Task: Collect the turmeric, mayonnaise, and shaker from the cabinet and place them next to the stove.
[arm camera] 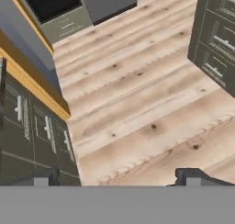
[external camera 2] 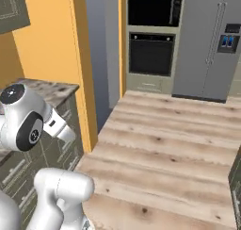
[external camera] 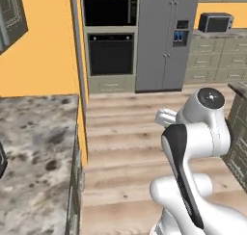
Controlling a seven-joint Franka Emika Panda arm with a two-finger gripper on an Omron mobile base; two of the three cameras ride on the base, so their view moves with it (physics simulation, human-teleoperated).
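Cabinet [external camera: 9, 15]: grey wall unit, corner at upper left above the counter; contents can't tell
Floor [external camera: 125, 147]: pale wood planks, runs from base to the far wall
Fridge [external camera: 166, 36]: grey, two doors, far wall
Counter [external camera: 34, 147]: speckled stone, left of arm
Ovens [external camera: 110, 53]: two black, stacked, just left of fridge
Gripper [arm camera: 119, 177]: jaws fully spread, holding nothing, over floor

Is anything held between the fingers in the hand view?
No, the two fingers stand wide apart with just bare wooden floor showing between them.
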